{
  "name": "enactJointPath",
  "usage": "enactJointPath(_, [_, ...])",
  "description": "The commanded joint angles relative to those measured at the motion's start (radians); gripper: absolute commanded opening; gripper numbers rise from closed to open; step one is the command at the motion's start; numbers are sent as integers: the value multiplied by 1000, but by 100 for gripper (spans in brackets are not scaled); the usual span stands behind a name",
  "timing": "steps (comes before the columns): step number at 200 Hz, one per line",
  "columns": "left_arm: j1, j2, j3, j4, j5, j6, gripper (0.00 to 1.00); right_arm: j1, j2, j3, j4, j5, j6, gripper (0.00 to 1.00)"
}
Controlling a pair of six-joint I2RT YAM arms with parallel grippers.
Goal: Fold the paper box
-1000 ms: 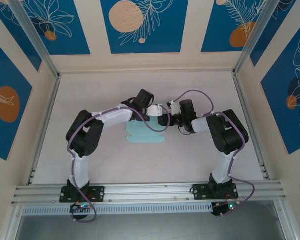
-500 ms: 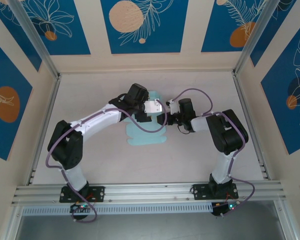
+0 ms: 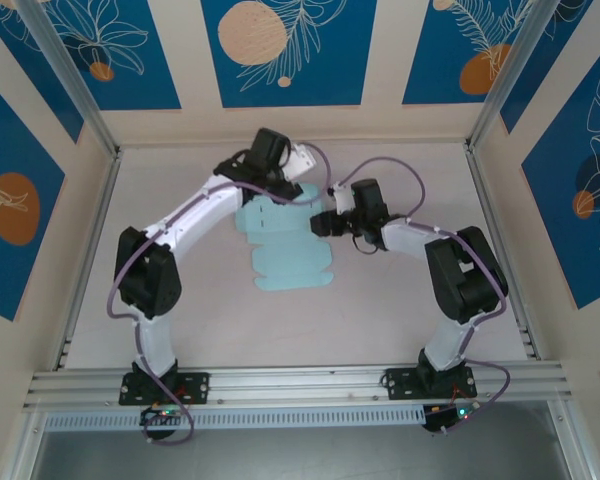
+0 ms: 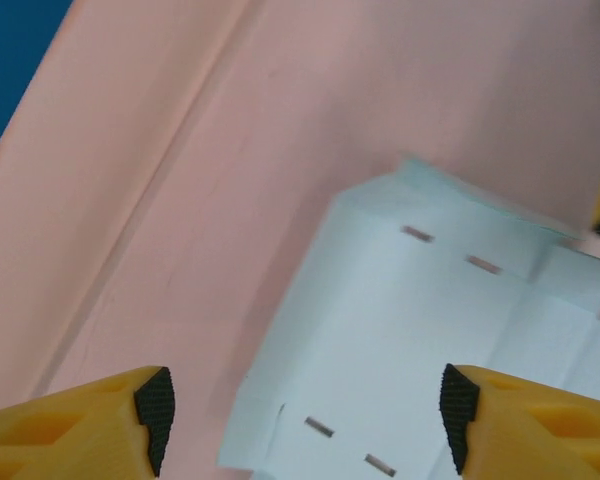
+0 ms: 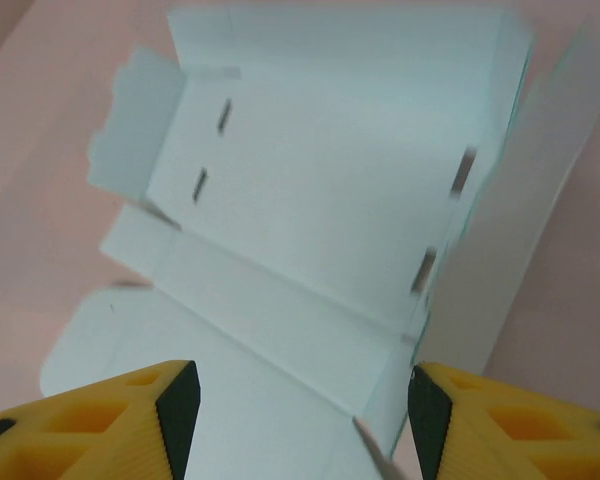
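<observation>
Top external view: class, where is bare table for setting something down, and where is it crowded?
Free: between paper box and near rail; right of right arm. Crowded: left hand and right hand over the box's far half.

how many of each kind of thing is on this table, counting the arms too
paper box, a flat pale blue sheet: 1
robot arms, left and right: 2
total: 3
</observation>
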Motion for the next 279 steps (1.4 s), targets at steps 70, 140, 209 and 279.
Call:
enactJointPath(70, [283, 627, 932, -689, 560, -81, 78, -52, -53, 267, -431, 57, 53, 60])
enactJointPath(140, [306, 730, 1027, -754, 494, -11, 79, -75, -109, 276, -464, 47, 92, 60])
enactJointPath(209, [306, 769, 1020, -745, 340, 3, 78, -72, -164, 226, -442, 48, 97, 60])
enactJointPath(279, [293, 784, 971, -745, 386, 14, 68, -73, -181, 205, -430, 56, 99, 60])
